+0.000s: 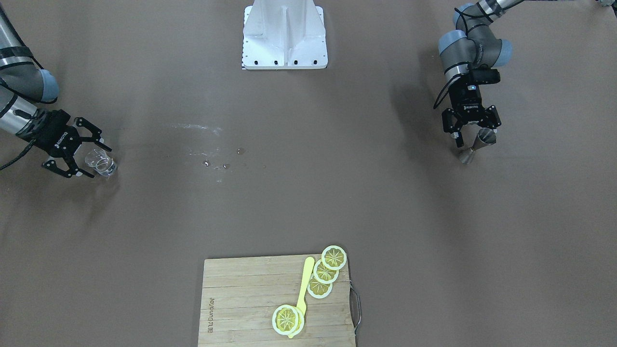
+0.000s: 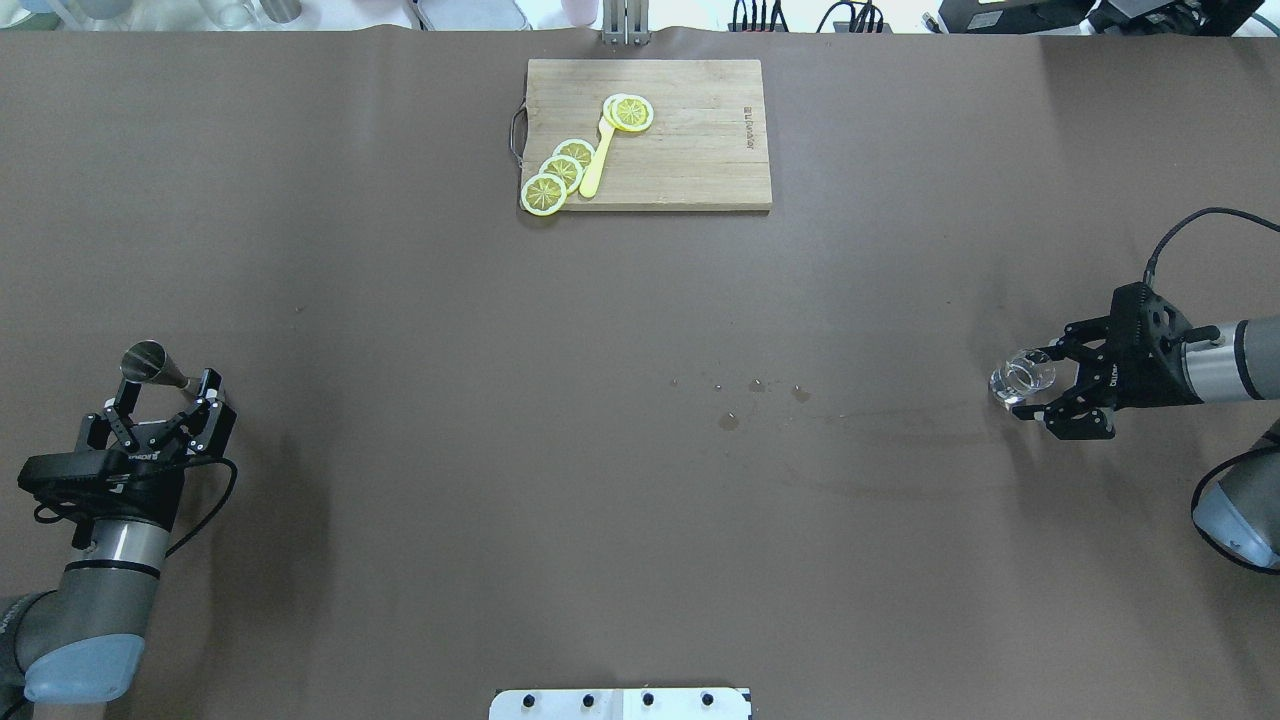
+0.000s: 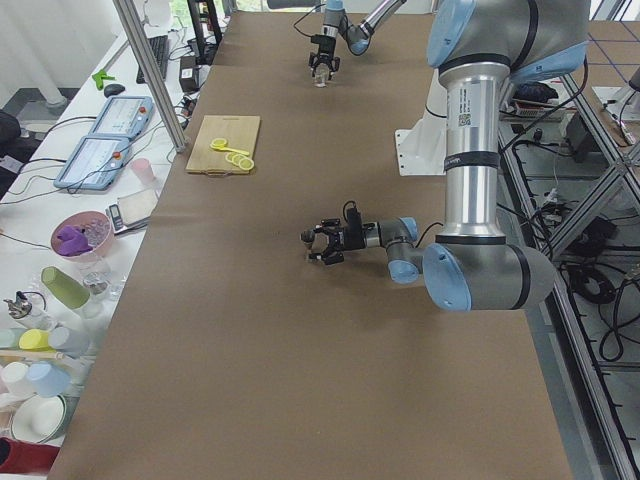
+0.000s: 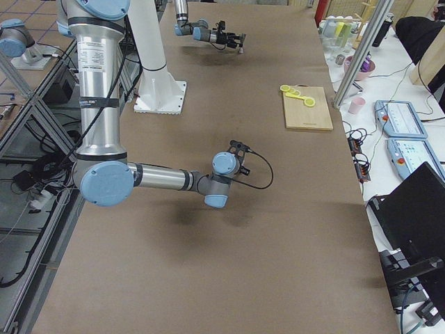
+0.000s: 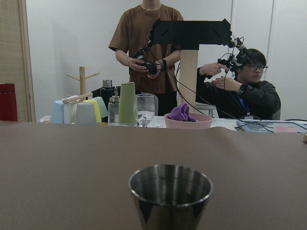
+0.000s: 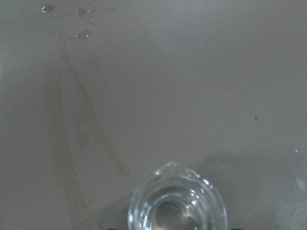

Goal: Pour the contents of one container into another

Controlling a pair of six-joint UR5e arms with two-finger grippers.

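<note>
Steel fills the bottom of the left wrist view: the jigger (image 5: 170,194) shows only its round rim and upper cone, its waist and foot cut off by the frame's edge. None of the left gripper's fingers show in that view. From overhead the left gripper (image 2: 167,388) has its jaws spread wide, with the jigger upright just ahead of and between the fingertips, near the table's left end. The right wrist view likewise crops the glass cup (image 6: 177,206) at its lower half, pouring lip pointing away. Whether it holds liquid is hard to make out. Overhead, the right gripper (image 2: 1038,383) is also spread, with the cup standing between its fingertips near the table's right end. I cannot tell whether the pads touch the glass. White lettering on both gripper bodies reads Robotiq in the front-facing view. The cutting board (image 2: 700,150) bears a burnt-in mark too small to read. Lemon slices (image 2: 545,193) and a yellow utensil (image 2: 595,165) lie on the board at the far edge, one slice overhanging its corner. A white base plate (image 2: 620,703) sits at the near edge, partly cut off. Between cup and jigger stretches a wide run of brown table (image 2: 500,500), broken only by a few droplets (image 2: 757,385) near the middle.
</note>
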